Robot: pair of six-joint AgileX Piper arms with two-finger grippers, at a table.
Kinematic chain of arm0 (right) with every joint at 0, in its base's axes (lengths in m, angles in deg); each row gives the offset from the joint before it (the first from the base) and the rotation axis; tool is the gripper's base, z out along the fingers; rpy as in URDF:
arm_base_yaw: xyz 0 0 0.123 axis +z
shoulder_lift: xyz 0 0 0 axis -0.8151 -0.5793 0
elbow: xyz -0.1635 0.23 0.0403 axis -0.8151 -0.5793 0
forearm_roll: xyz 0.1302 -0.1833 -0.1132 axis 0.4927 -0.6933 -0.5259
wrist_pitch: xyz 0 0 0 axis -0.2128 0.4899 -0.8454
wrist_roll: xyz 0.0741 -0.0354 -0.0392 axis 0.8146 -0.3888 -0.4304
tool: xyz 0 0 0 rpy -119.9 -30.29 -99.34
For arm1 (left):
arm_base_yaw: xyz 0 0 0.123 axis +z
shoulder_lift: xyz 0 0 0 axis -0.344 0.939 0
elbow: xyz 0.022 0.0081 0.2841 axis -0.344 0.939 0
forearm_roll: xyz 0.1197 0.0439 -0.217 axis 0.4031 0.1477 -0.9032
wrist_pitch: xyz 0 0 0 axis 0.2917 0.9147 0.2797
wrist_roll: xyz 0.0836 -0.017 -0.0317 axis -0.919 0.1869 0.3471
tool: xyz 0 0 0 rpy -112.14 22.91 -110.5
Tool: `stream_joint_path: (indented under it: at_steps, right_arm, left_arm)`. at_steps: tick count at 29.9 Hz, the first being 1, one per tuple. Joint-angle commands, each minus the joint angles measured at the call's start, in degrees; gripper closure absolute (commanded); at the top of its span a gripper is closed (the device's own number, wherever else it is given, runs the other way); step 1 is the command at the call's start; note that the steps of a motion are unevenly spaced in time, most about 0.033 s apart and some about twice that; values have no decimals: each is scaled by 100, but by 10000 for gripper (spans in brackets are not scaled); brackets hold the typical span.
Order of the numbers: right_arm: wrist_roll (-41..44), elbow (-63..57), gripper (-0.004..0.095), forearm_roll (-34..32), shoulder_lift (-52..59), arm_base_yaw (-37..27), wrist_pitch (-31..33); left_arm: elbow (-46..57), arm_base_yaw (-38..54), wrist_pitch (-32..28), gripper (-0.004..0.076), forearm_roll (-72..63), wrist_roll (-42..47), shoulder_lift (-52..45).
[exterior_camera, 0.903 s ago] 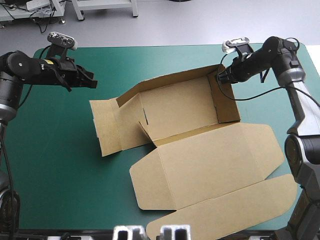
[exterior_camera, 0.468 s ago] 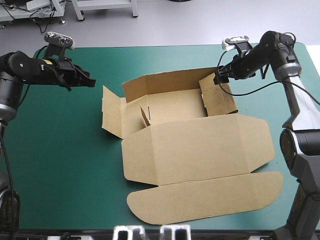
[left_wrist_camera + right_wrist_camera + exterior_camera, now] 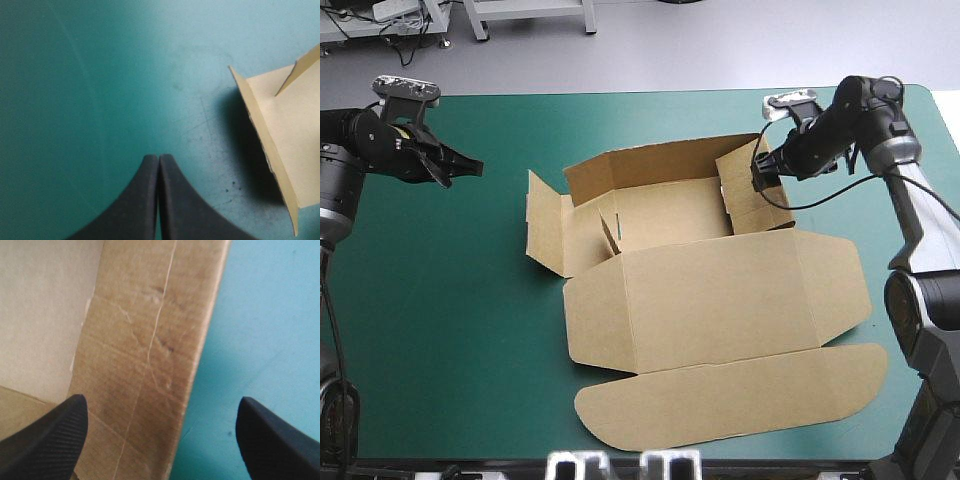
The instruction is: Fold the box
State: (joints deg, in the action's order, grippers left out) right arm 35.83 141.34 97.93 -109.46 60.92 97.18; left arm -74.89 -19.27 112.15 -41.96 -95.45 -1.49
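**Open right gripper straddled an end wall; left one waited shut**

The cut sheet of brown board forming the box (image 3: 710,300) lay in the middle of the teal-green table cover (image 3: 440,300). Its far long wall stood up, and its broad lid panel (image 3: 720,285) and rounded tuck flap (image 3: 730,395) lay flat toward the table's near edge.

The right gripper (image 3: 760,175) hung at the right end wall (image 3: 752,195). Its black fingers were spread wide, one over the box's inside and one over bare cover outside, with the wall's edge between them. That placement looked chosen to pinch or steer this leaning wall upright, though no contact showed.

The left gripper (image 3: 470,167) had its fingers pressed together on nothing. It was poised over bare cover, well apart from the splayed left end flap (image 3: 545,225), probably kept clear so the flap stayed free until needed. The wrist view showed that flap's edge ahead and to one side.

By count there was one box, one lid panel, one tuck flap and two partly raised end pieces. There were two grippers, each with two fingers.
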Motion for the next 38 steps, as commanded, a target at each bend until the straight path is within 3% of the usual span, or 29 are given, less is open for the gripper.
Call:
stream_joint_path:
  at_steps: [1, 10, 13, 18, 22, 28, 34, 38]
  right_arm:
    - [-36, -37, 206, -15, 271, 136, 55]
    - [44, -37, 450, 123, -362, 180, 55]
    - [44, -26, 585, 154, -436, 180, 44]
    - [-239, 117, 915, 154, -435, 180, 54]
    - [-239, 493, 926, 192, -414, 133, 54]
    - [-414, 986, 927, 850, 9, -264, 67]
    - [-757, 985, 927, 1421, 695, -886, 67]
    - [-881, 985, 927, 1668, 1015, -1137, 67]
  left_arm:
    - [-198, -5, -67, 733, 130, 151, -196]
    - [-198, -5, -40, 733, -57, 151, -187]
    - [-198, -5, -40, 733, -57, 151, -187]
    - [-198, -5, -77, 733, -57, 151, -187]
    - [-198, -5, -166, 733, 31, 272, -187]
    - [-198, 24, -366, 733, 461, 562, -187]
    - [-198, 599, -787, 733, 390, 572, -187]
    - [-198, 1040, -695, 732, -320, 245, -108]
